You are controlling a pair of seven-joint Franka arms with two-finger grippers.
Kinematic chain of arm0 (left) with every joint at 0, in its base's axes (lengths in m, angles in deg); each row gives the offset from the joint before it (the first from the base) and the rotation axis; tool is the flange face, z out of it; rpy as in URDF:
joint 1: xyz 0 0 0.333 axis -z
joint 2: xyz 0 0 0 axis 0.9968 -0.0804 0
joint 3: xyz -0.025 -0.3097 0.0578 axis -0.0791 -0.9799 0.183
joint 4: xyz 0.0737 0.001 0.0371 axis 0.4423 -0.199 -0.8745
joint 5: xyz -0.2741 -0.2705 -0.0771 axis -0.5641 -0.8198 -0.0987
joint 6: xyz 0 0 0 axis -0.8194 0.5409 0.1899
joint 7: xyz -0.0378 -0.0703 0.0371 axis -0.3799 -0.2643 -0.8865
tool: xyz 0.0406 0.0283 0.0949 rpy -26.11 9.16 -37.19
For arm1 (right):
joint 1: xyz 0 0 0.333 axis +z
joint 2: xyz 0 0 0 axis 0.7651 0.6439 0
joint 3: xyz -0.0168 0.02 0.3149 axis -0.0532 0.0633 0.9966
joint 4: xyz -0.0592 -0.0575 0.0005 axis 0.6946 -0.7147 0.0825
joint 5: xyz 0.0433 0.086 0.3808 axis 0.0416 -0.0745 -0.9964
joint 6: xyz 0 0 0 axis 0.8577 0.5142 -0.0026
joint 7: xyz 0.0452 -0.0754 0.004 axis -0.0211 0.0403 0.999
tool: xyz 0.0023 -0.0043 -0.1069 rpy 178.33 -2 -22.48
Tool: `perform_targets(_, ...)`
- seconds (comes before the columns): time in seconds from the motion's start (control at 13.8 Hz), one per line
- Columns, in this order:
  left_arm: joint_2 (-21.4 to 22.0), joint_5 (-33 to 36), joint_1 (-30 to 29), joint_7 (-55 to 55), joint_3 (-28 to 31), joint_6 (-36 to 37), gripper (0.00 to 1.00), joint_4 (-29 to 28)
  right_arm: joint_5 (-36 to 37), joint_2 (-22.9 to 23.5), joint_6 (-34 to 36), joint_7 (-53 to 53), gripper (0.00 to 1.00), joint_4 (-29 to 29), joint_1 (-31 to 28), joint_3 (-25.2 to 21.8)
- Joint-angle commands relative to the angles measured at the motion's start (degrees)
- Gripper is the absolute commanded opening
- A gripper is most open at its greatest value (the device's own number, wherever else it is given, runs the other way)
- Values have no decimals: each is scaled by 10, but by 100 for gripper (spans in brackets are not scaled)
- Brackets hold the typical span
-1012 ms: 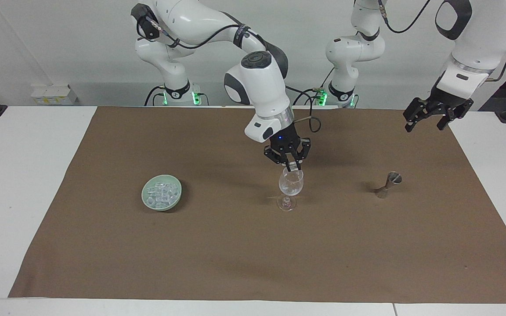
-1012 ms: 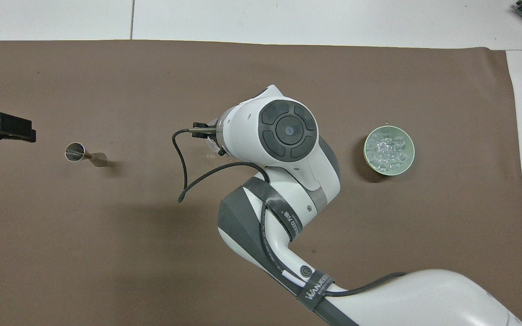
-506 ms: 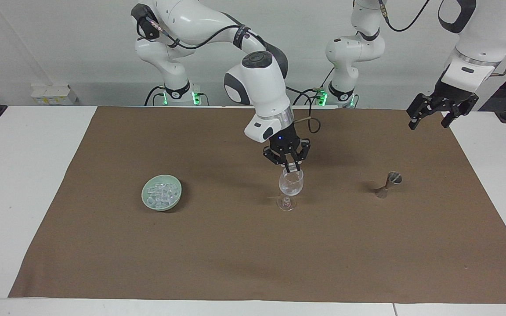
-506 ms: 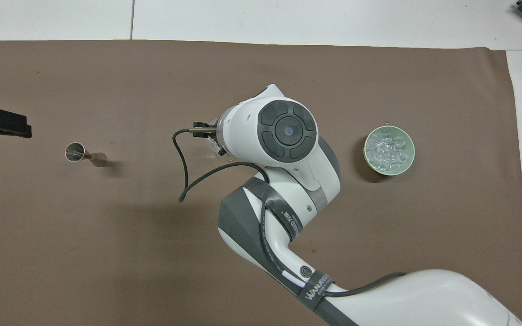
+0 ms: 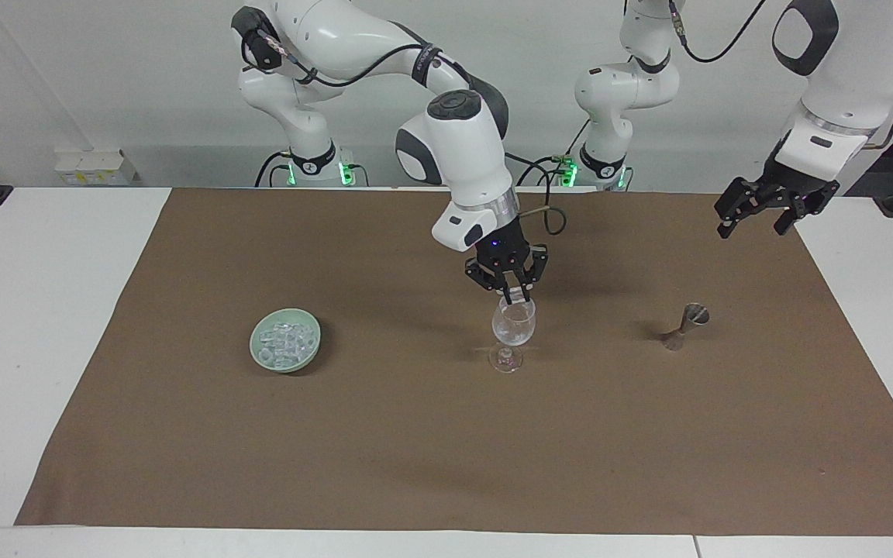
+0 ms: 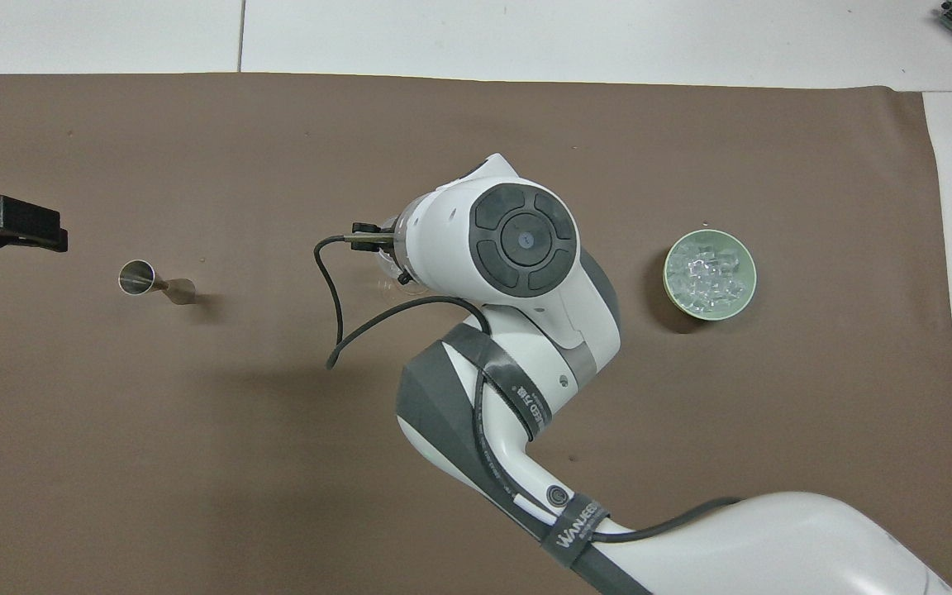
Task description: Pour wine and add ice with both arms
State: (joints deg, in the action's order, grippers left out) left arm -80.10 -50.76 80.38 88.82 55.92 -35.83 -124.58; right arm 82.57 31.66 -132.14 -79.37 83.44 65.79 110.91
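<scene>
Glassy ice (image 5: 285,342) lies heaped in a green bowl (image 5: 261,357) toward the right arm's end of the brown cloth (image 5: 384,449), well apart from both grippers. The right gripper (image 5: 516,297) is right at the wine glass (image 5: 513,327), fingertips close together at its rim, whether on a chunk, on the glass or on nothing I cannot tell. The left gripper (image 5: 753,221) waits with jaws spread, empty, above the cloth's edge near a metal jigger (image 5: 685,326).

Bare brown mat (image 5: 431,449) lies between bowl (image 5: 285,350), wine glass (image 5: 513,332) and jigger (image 5: 685,326).
</scene>
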Motion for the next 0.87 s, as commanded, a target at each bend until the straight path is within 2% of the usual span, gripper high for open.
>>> perform_targets(0.0,-5,-8,-1,3,0,6,100,8,15,9,-10,-11,43,-10,0,4)
perform_targets(0.65,-11,-8,-4,5,2,3,100,11,15,5,-8,-11,42,-12,-1,4)
perform_targets(0.8,-11,-8,-3,3,2,-1,100,12,13,-6,-3,-13,46,-10,-7,4)
